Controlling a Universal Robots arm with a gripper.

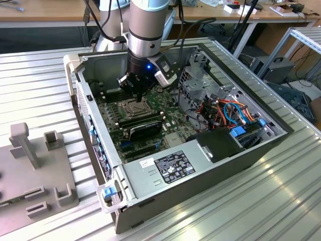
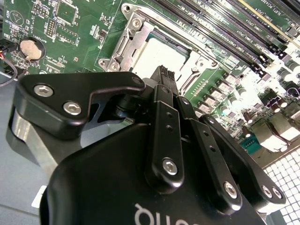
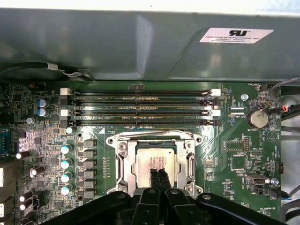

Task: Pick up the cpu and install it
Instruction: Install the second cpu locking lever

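Note:
The cpu (image 3: pixel 142 161), a dull silver square, lies flat inside the metal-framed socket (image 3: pixel 123 157) on the green motherboard; it also shows in the second wrist view (image 2: pixel 157 54). My gripper (image 3: pixel 158 173) hangs directly over the cpu, its two black fingertips pressed together with nothing between them. I cannot tell whether the tips touch the chip's top. In the exterior view the gripper (image 1: pixel 136 95) is down inside the open computer case, just above the socket (image 1: pixel 134 107).
Empty memory slots (image 3: pixel 140 105) run beside the socket. A coin battery (image 3: pixel 257 117) sits near them. In the case, a grey power-supply box (image 1: pixel 165 168), a metal drive cage (image 1: pixel 200 83) and coloured cables (image 1: pixel 233 113) crowd the exterior view's right. A grey fixture (image 1: pixel 30 165) stands outside.

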